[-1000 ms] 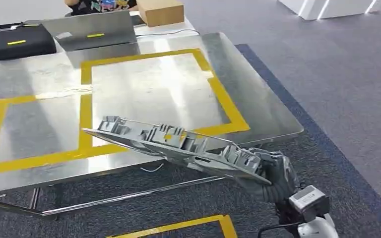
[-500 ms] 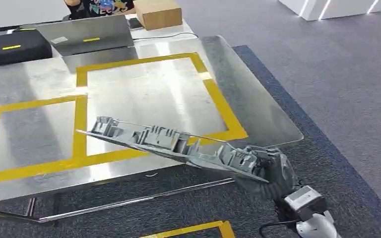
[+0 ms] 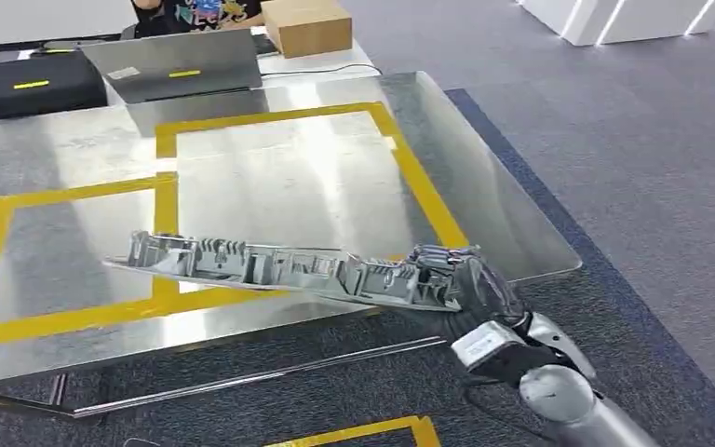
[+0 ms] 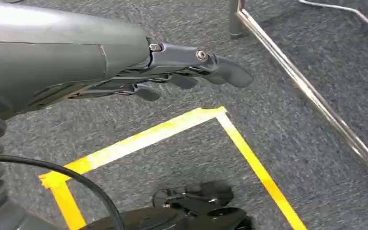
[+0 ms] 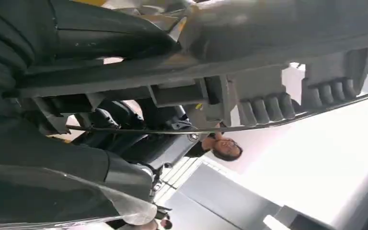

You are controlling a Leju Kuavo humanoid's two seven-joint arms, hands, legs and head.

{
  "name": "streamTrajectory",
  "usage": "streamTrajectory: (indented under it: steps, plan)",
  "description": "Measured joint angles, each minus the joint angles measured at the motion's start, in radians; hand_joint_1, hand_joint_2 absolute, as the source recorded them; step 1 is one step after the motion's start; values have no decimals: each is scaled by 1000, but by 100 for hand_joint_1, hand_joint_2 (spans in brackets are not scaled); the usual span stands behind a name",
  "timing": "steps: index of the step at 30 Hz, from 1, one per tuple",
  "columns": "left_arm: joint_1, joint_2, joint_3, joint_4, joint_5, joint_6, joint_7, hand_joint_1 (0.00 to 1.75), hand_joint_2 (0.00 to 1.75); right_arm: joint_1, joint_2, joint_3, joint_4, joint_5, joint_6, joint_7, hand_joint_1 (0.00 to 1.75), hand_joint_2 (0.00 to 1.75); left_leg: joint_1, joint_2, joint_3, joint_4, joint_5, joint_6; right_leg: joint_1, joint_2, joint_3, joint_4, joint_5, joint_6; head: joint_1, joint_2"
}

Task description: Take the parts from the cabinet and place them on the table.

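A long grey ribbed plastic part [image 3: 279, 268] hangs level over the near edge of the steel table [image 3: 484, 186], which carries yellow tape rectangles. My right hand [image 3: 470, 279] grips the part's right end, just off the table's front right corner. In the right wrist view the same part [image 5: 268, 86] runs across the frame with my right hand [image 5: 105, 139] wrapped around it. My left hand [image 4: 182, 72] hangs over the carpet beside a table leg, fingers loosely extended, holding nothing.
At the table's far side sit a black case [image 3: 33, 82], a laptop [image 3: 182, 63] and a cardboard box [image 3: 307, 23], with a person behind them. Yellow floor tape [image 4: 239, 143] marks the grey carpet beside the table frame [image 4: 306, 91].
My right hand has swung the part leftward and levelled it, so more of it now lies over the table's near edge. The camera has shifted slightly.
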Motion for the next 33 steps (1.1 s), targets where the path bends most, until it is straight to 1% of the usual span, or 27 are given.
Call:
streamTrajectory:
  steps: [3,7,11,16,19,23,26,28,33]
  plan:
    - [-4,1,8,9,-14,-5,-6,0,175,-28,2,19,25,42,0,17,175,175,0,0,0,0,0,0,0,0,0,0,0,0,0,0]
    - [-33,0,29,33,-70,-18,-34,0,175,-120,2,67,109,132,10,78,175,175,0,1,0,0,0,0,0,1,0,0,1,1,0,0]
    - [-70,16,39,81,-120,-30,-72,0,175,-233,2,130,247,234,34,145,175,175,1,0,0,0,1,1,1,1,0,1,1,1,0,0]
    - [-103,37,47,131,-145,-30,-83,0,175,-357,2,210,414,314,83,205,175,175,2,1,1,0,1,0,1,2,0,1,1,1,0,0]
    - [-115,51,46,157,-135,-37,-84,0,175,-424,2,258,510,357,105,234,175,175,2,0,1,0,1,0,1,1,0,1,1,1,0,0]
    - [-125,69,46,186,-120,-43,-86,0,175,-514,12,314,648,377,124,253,175,175,2,0,1,0,1,0,1,-1,1,1,1,1,0,0]
    - [-127,79,46,198,-114,-50,-85,0,175,-564,32,339,727,389,134,272,175,175,1,1,1,0,1,1,1,2,0,1,1,1,0,0]
    - [-130,85,45,202,-107,-60,-74,0,175,-601,47,360,782,404,137,289,175,175,1,1,1,0,1,1,1,1,0,1,1,1,0,0]
    - [-129,93,44,204,-102,-64,-65,0,175,-653,74,386,864,415,138,308,175,175,1,0,1,0,1,1,1,0,0,1,1,1,0,0]
